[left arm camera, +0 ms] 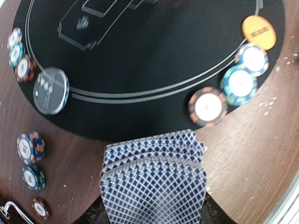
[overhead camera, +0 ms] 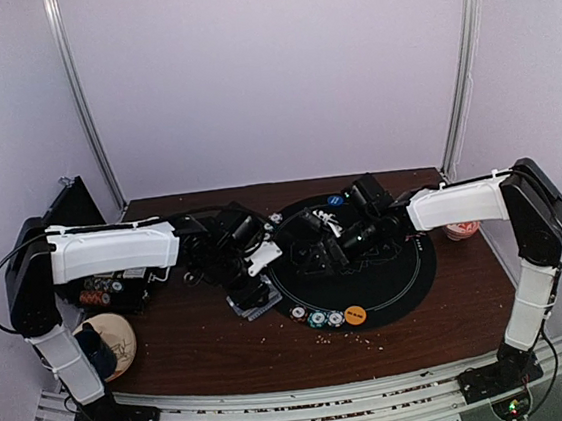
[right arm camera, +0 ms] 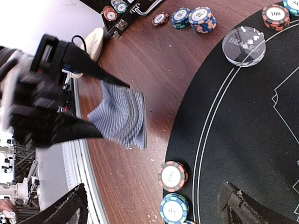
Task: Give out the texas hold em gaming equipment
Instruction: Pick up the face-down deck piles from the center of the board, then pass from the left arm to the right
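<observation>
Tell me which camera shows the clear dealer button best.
Right wrist: the clear dealer button sits sharp at the edge of the mat, its lettering readable. Left wrist shows it blurred, text illegible. In the top view I cannot make it out.

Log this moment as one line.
left hand: shut on fanned cards, over table beside mat | right hand: open, empty, over mat | three chips, orange disc: on mat edge
</observation>
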Action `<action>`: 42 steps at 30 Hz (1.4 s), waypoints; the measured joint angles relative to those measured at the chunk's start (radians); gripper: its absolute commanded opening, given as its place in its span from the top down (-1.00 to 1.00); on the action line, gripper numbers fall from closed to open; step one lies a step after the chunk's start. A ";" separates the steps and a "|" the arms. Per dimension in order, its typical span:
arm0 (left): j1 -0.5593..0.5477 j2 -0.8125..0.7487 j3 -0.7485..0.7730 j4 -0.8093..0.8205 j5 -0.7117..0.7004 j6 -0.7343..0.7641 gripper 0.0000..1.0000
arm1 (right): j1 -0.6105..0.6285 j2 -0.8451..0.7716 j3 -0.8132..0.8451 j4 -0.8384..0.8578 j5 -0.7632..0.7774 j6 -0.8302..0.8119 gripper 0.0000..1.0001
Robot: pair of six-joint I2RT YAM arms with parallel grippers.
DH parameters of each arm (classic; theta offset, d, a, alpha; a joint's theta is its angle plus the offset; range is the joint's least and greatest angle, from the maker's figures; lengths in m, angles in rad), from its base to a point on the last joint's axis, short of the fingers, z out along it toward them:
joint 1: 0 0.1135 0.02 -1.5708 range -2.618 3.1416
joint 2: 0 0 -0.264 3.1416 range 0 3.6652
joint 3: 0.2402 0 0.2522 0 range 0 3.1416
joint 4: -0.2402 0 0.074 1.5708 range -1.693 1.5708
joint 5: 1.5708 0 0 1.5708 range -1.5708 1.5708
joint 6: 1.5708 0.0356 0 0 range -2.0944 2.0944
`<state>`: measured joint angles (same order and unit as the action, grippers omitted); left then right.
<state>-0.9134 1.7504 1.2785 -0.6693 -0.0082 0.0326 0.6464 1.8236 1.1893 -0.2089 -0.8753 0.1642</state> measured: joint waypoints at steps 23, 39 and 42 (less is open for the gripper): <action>-0.108 0.092 0.176 -0.054 -0.015 -0.005 0.40 | -0.035 0.087 -0.065 0.230 -0.210 0.230 -0.85; -0.147 0.134 0.248 -0.064 -0.015 -0.005 0.40 | -0.005 0.127 -0.065 0.269 -0.238 0.275 -0.70; -0.149 0.137 0.249 -0.064 -0.016 -0.004 0.40 | -0.002 0.145 -0.065 0.262 -0.253 0.276 -0.64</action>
<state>-1.0622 1.8877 1.5280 -0.7338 -0.0238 0.0284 0.6449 1.9690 1.1244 0.0528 -1.1286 0.4404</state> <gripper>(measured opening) 0.512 0.844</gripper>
